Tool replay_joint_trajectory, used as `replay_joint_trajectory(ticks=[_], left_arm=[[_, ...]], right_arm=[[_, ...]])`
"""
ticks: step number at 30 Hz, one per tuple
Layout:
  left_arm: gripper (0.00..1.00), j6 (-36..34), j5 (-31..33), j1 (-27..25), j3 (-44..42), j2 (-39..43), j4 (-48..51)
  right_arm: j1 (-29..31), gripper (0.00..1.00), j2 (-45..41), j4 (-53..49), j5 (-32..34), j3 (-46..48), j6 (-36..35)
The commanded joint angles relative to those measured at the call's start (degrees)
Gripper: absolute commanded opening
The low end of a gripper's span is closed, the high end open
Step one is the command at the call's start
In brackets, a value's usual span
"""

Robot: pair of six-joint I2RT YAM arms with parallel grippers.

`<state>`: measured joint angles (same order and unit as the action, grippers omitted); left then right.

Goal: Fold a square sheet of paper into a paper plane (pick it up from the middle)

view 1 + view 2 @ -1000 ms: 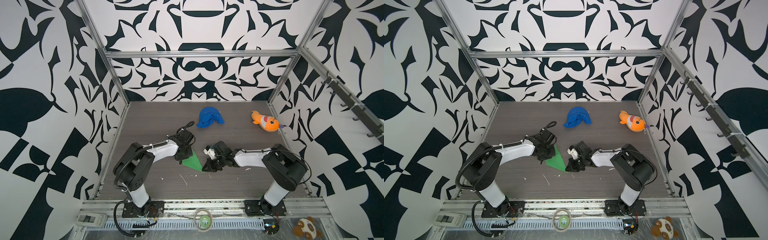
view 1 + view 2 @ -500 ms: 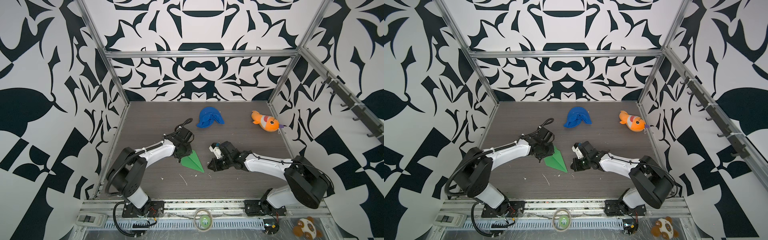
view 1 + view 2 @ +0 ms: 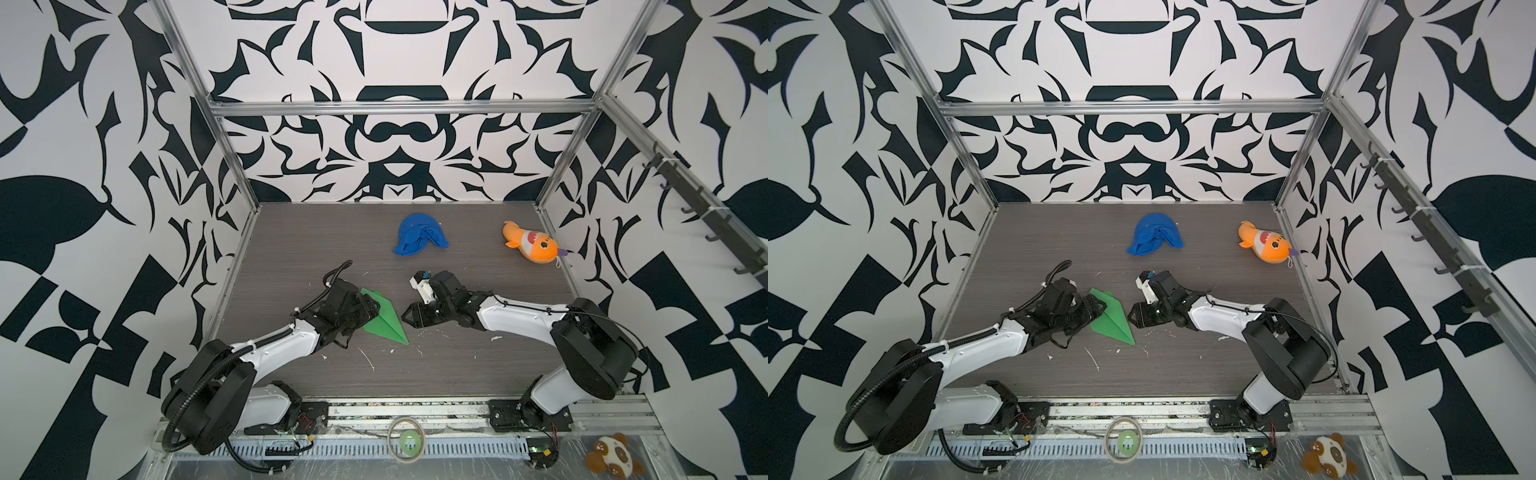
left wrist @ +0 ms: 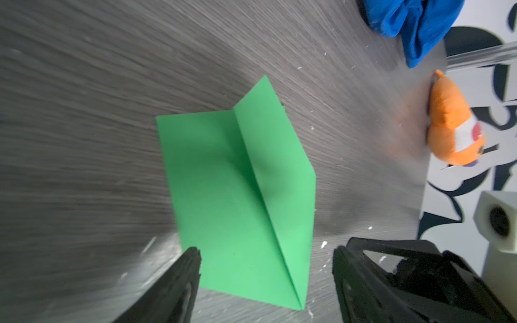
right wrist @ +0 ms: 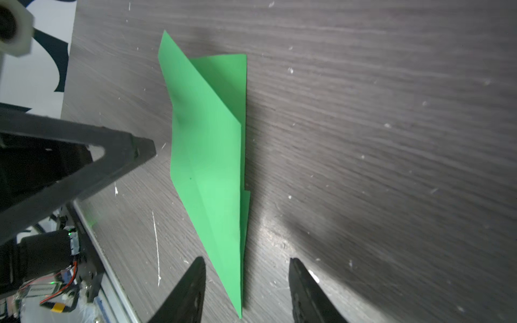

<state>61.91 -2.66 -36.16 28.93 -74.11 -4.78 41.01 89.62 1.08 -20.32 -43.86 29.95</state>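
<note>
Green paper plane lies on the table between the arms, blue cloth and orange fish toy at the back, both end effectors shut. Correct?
No, both are open: each wrist view shows the left end effector and right end effector with jaws apart. The paper plane does lie on the table between the arms, blue cloth and orange fish toy at the back.

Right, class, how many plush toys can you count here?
2: an orange plush fish at the dark wooden table's far right; a brown-and-white plush animal off it, at the front right corner.
</note>
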Motion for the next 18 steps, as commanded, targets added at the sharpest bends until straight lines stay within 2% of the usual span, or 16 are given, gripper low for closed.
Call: replay_joint_trajectory(ticks=[1,6,13,18], left_arm=[[0.79,3.42,-2.83,0.21,0.15,-3.71,-10.41],[0.73,4.6,-4.29,0.2,1.11,-9.48,-14.37],[0.49,2.33,-6.65,0.22,3.09,-14.83,-17.71],[0.37,-0.01,-6.25,0.3,3.48,-16.24,-18.77]], right_arm=[[-0.04,0.57,-2.07,2.49,3.08,-1.07,-0.08],[-0.28,0.67,-4.39,3.4,4.83,0.17,0.1],[-0.5,0.66,-5.79,2.04,5.03,0.37,0.28],[-0.55,0.64,-6.16,1.82,4.84,0.62,0.81]])
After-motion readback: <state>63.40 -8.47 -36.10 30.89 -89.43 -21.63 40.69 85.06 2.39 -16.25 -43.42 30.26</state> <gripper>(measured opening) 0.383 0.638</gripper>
